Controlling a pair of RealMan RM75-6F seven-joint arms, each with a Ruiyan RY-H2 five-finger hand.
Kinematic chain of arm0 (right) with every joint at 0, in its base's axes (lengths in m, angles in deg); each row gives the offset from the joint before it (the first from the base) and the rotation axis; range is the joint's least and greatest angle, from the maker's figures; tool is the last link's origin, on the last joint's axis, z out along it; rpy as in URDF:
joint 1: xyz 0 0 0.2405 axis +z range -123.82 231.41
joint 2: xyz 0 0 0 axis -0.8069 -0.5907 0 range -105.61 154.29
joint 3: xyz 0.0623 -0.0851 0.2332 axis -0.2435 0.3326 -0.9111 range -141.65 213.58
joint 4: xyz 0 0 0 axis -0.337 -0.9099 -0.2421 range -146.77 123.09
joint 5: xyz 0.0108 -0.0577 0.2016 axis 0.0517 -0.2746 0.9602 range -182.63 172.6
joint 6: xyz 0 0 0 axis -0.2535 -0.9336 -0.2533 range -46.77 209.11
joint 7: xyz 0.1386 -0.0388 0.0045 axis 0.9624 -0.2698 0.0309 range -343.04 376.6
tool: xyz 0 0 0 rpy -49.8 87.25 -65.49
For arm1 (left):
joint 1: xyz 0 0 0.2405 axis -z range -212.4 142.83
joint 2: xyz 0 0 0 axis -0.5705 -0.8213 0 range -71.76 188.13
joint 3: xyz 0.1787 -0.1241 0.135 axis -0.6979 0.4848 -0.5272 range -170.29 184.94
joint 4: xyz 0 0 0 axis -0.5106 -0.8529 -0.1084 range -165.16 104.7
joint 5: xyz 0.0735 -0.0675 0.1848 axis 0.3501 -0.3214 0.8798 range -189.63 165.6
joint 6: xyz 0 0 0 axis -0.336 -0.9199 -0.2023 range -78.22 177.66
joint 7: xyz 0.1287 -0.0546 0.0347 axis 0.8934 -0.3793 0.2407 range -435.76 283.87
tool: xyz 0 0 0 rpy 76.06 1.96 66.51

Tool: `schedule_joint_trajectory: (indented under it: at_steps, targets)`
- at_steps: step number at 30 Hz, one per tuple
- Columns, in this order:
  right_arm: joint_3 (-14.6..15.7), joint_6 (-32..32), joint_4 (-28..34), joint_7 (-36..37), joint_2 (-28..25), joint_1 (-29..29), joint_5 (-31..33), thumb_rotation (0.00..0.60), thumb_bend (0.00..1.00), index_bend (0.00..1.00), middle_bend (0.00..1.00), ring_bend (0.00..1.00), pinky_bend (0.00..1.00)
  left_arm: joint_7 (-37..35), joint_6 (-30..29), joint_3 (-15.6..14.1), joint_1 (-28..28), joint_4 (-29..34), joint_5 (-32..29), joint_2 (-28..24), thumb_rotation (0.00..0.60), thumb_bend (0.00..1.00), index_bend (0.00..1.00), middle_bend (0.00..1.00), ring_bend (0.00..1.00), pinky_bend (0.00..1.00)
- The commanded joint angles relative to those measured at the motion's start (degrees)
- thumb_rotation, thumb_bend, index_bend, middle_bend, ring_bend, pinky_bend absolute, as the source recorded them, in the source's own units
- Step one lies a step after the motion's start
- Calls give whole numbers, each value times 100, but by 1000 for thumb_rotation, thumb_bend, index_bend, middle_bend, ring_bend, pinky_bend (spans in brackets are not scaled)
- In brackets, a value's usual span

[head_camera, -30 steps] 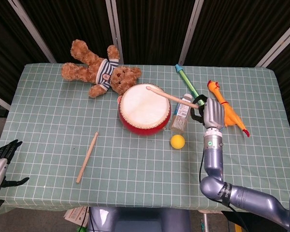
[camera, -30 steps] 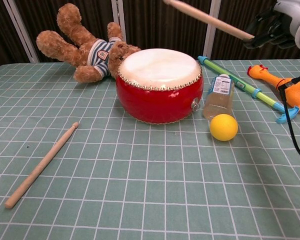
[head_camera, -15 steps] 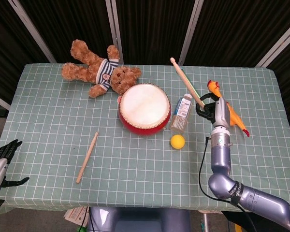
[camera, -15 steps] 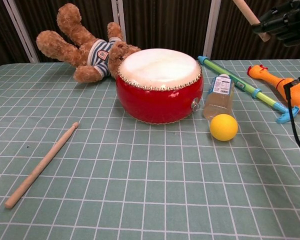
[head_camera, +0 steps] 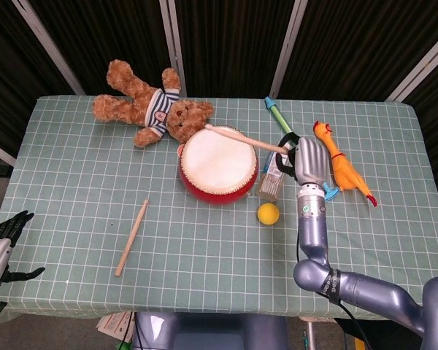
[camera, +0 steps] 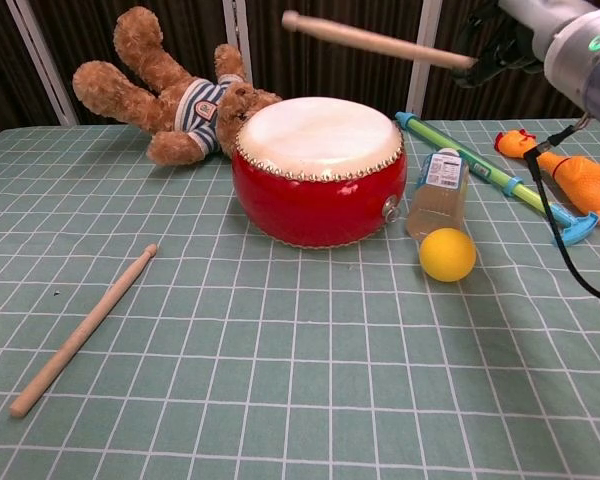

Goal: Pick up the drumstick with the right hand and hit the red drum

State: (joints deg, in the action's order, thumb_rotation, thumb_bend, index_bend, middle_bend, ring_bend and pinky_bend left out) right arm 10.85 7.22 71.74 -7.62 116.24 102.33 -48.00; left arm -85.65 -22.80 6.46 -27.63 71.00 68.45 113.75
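Note:
The red drum (head_camera: 217, 162) (camera: 318, 170) with a pale skin stands mid-table. My right hand (head_camera: 309, 160) (camera: 500, 42) grips one drumstick (head_camera: 244, 138) (camera: 375, 41) just right of the drum. That stick reaches left over the drum skin, its tip above the far edge and clear of the skin in the chest view. A second drumstick (head_camera: 132, 237) (camera: 80, 331) lies loose on the cloth, front left. My left hand (head_camera: 1, 240) hangs off the table's left front corner, holding nothing, fingers apart.
A teddy bear (head_camera: 152, 106) (camera: 175, 92) lies behind the drum. Right of the drum are a plastic bottle (head_camera: 271, 179) (camera: 436, 194), a yellow ball (head_camera: 268, 213) (camera: 447, 254), a blue-green tube toy (head_camera: 279, 119) (camera: 495, 173) and a rubber chicken (head_camera: 340, 162) (camera: 570, 175).
The right hand swung the stick from over the drum up and back to the right, then down again over the drum skin. The hand itself shifted left toward the drum.

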Motion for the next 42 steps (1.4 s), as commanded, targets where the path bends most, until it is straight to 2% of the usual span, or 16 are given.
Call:
schedule_joint_trajectory:
  at_steps: [1,3,7,15,20,24,29,35,42]
  targets:
    - [1690,104,-1512,-2090,317,454,-1518,600,563,963,1000,1000,1000,-35,8,-2,0,12,0,-9,600,15,0,0,0,0]
    - [1933,152,-1756,-2812,419,501,-1604,600,562,965,1000,1000,1000,-57,-3,0,-4,19,7,-10,600,15,0,0,0,0]
    - [1769,88,-1688,-3050,538,437,-1472,600,562,966,1000,1000,1000,-69,-8,-6,-8,16,19,-14,600,15,0,0,0,0]
    - [998,-297,-844,-2597,204,218,-1206,600,562,965,1000,1000,1000,-26,-11,-17,-16,35,11,-19,600,15,0,0,0,0]
    - [740,-507,-218,-2344,-104,-15,-1110,600,562,966,1000,1000,1000,40,-43,-12,-30,43,-7,-3,600,15,0,0,0,0]
    - [664,-628,283,-2161,-391,-300,-961,600,562,966,1000,1000,1000,66,-77,-9,-44,41,-6,7,600,15,0,0,0,0]
    - [817,-693,976,-1696,-827,-801,-910,600,562,966,1000,1000,1000,64,-89,-7,-53,42,-14,3,600,15,0,0,0,0]
    - [1463,-833,1742,-1161,-1445,-1540,-1346,600,562,966,1000,1000,1000,124,-115,-7,-57,40,10,19,600,15,0,0,0,0]
    - [2159,-863,2225,-1034,-1621,-2146,-1433,600,562,966,1000,1000,1000,245,-275,5,-95,-10,107,100,600,15,0,0,0,0]
